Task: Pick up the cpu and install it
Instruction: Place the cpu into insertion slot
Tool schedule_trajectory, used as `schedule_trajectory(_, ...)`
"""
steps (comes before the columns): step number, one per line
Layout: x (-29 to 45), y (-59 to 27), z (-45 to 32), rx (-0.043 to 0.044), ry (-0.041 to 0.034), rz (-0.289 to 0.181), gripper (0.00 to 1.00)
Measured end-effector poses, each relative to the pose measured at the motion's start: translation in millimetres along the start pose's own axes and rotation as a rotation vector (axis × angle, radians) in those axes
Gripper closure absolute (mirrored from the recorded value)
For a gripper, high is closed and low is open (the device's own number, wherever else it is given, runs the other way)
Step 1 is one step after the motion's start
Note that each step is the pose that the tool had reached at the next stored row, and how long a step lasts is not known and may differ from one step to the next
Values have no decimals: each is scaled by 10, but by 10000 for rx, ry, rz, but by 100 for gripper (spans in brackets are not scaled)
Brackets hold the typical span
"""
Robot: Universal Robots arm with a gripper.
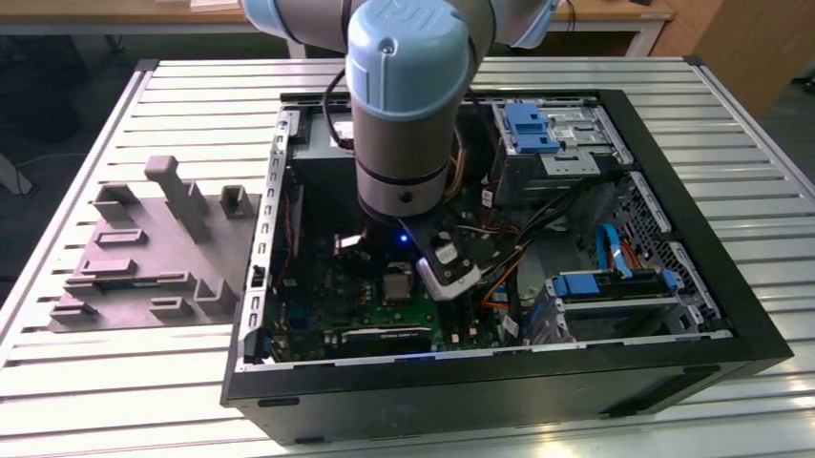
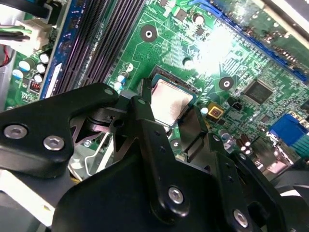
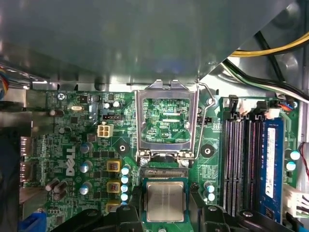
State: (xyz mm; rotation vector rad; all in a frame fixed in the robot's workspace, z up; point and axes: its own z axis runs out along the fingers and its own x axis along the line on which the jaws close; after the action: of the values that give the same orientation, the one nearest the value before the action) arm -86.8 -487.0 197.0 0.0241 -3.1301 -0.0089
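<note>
Inside the open computer case (image 1: 510, 382), which lies on a slatted metal table (image 1: 191, 81), my arm (image 1: 407, 105) reaches straight down over the green motherboard (image 3: 87, 140). My gripper (image 2: 170, 107) hangs low above the board, right over the socket (image 3: 144, 203). The cpu (image 3: 165, 201) is held flat between my fingers just above that socket with its pale metal top facing up, and the socket shows past only one of its sides. My fingers are closed on the cpu. One black finger (image 2: 145, 108) stands against one edge of the cpu and the other finger (image 2: 193, 128) against the opposite edge. In both wrist views no strip of socket shows between either finger and the chip, so I am pinching it. Just beside the socket the metal load frame (image 3: 141, 123) stands swung open, and the board's traces show through its window. The long dark memory slots (image 3: 241, 159) run near the socket, and yellow and black cables (image 3: 270, 53) cross a corner of the case. To the exterior view's left of the case, a grey tray (image 1: 140, 267) with raised blocks rests on the table.
</note>
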Motion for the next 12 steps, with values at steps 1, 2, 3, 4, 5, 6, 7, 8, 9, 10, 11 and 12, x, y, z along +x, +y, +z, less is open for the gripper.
schedule_trajectory(1, 0, 0, 12, 0, 1, 0, 53)
schedule_trajectory(2, 0, 0, 24, 0, 1, 0, 53)
schedule_trajectory(3, 0, 0, 34, 0, 1, 1, 53)
schedule_trajectory(4, 1, 0, 43, 0, 1, 1, 53)
schedule_trajectory(5, 2, 0, 49, 1, 1, 1, 53)
schedule_trajectory(6, 6, 1, 56, 0, 1, 2, 53)
schedule_trajectory(7, 9, 2, 60, 1, 1, 2, 53)
schedule_trajectory(8, 11, 4, 62, 1, 1, 1, 53)
schedule_trajectory(9, 14, 7, 64, -1, 1, 1, 53)
schedule_trajectory(10, 15, 9, 66, -3, 1, 0, 53)
schedule_trajectory(11, 15, 11, 68, -4, 1, -1, 53)
schedule_trajectory(12, 15, 14, 69, -6, 1, -1, 53)
